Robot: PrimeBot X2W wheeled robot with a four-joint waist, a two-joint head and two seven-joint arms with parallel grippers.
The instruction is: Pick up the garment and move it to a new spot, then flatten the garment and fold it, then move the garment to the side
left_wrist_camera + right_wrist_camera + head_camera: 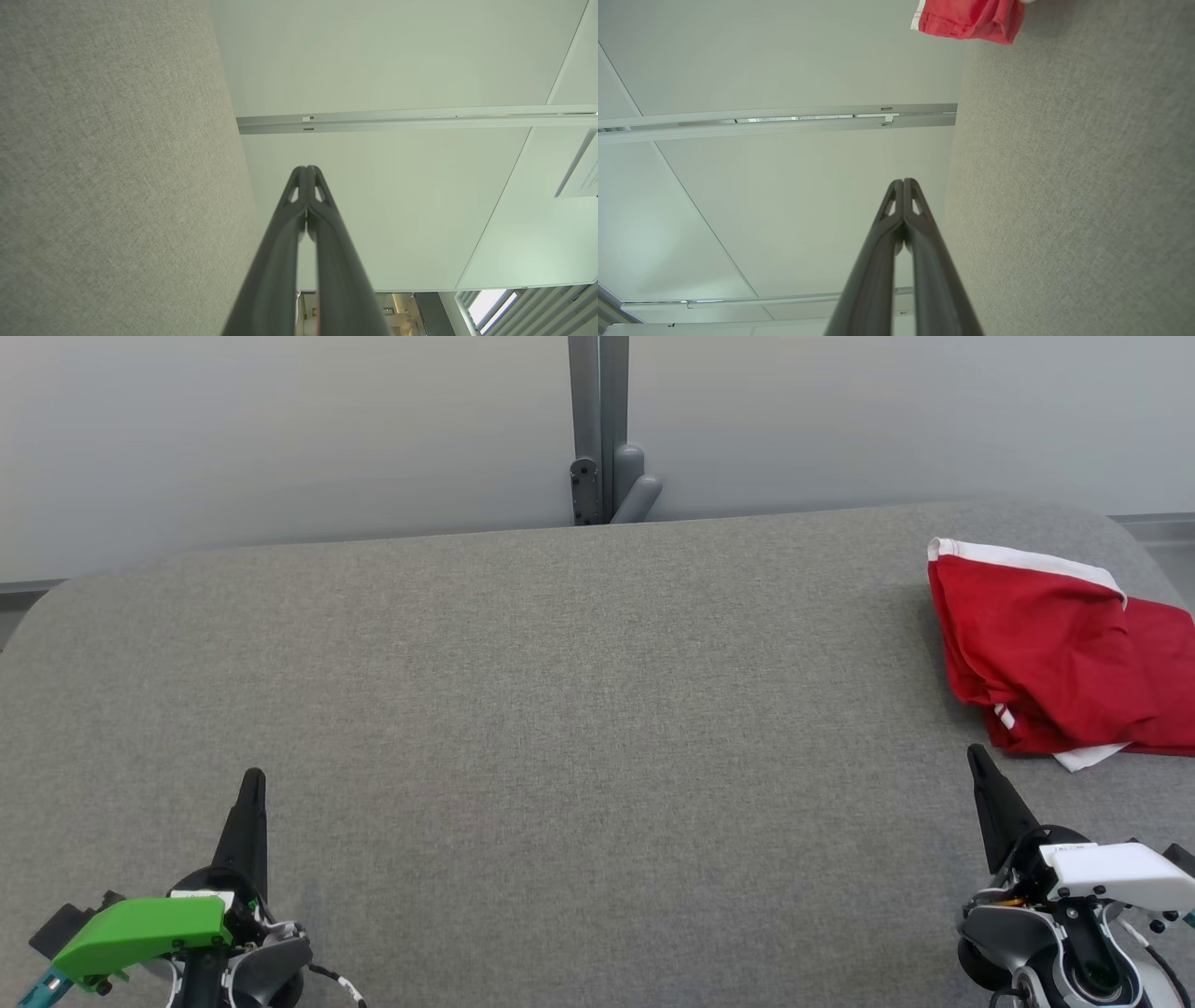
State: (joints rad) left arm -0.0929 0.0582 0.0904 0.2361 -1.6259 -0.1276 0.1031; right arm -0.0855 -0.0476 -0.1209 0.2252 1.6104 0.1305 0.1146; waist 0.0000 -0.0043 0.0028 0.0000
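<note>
While left end effector and right end effector rest closed, empty, red garment lies loosely folded, white-trimmed.

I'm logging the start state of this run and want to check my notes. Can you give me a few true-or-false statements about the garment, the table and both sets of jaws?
1. The red garment lies loosely folded near the right end of the grey table. True.
2. The right gripper grips the garment. False: its jaws are shut on nothing and stop short of the cloth.
3. The left gripper has its jaws shut and holds nothing. True.
4. The garment is plain red all over. False: it has white trim along its edges.
</note>
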